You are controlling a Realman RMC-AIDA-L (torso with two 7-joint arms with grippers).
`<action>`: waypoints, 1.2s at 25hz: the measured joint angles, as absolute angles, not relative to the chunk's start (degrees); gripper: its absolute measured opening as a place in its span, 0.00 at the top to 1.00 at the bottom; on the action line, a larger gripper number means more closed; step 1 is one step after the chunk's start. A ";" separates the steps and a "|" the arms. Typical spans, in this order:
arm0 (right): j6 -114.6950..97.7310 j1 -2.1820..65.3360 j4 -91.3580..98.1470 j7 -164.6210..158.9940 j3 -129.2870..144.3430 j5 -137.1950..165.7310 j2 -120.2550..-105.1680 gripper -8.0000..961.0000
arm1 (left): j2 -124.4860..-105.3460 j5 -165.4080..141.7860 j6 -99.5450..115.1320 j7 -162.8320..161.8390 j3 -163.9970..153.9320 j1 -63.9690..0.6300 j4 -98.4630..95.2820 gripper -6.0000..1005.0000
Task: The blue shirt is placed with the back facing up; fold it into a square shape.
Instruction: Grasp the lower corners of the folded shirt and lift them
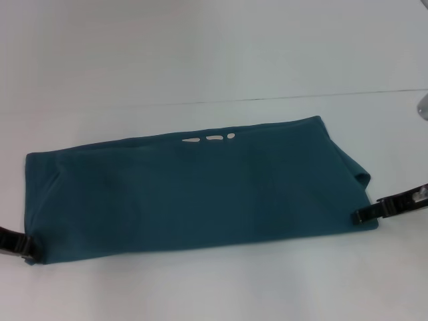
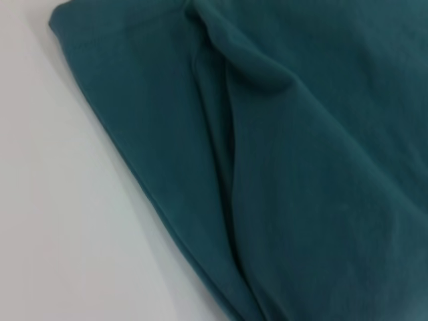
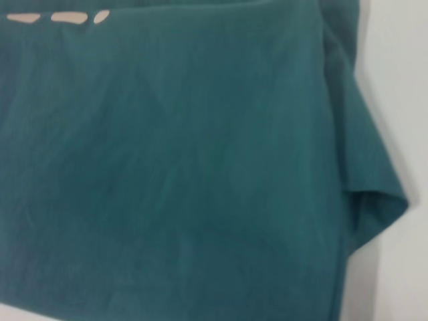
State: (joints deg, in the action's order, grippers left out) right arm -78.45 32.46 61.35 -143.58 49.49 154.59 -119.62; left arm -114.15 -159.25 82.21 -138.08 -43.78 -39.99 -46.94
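The blue shirt [image 1: 194, 190] lies flat on the white table [image 1: 200, 53] as a long folded band running left to right, plain side up. Small bits of white lettering [image 1: 212, 139] peek out at its far edge, also seen in the right wrist view [image 3: 67, 18]. My left gripper [image 1: 23, 247] is at the shirt's near left corner, touching the cloth edge. My right gripper [image 1: 364, 215] is at the near right corner, where a loose flap [image 1: 358, 175] sticks out. The left wrist view shows a lengthwise crease in the shirt [image 2: 267, 167].
A grey object [image 1: 422, 105] shows at the far right edge of the head view. White table surface lies beyond the shirt and in front of it.
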 joint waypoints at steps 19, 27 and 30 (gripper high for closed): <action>-75.98 33.30 56.10 -140.60 48.94 154.45 -119.52 0.57 | -114.30 -159.22 82.24 -138.07 -43.77 -40.04 -47.02 0.94; -79.84 33.81 58.24 -139.68 48.97 154.41 -119.53 0.93 | -113.89 -158.12 83.70 -137.71 -43.77 -40.15 -47.01 0.94; -84.54 33.85 60.65 -139.20 49.03 154.42 -119.45 0.98 | -112.87 -157.18 86.67 -137.16 -43.67 -40.23 -47.02 0.94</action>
State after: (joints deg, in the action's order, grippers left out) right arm -84.54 33.85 60.65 -139.20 49.03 154.42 -119.45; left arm -112.87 -157.18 86.67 -137.16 -43.67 -40.23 -47.02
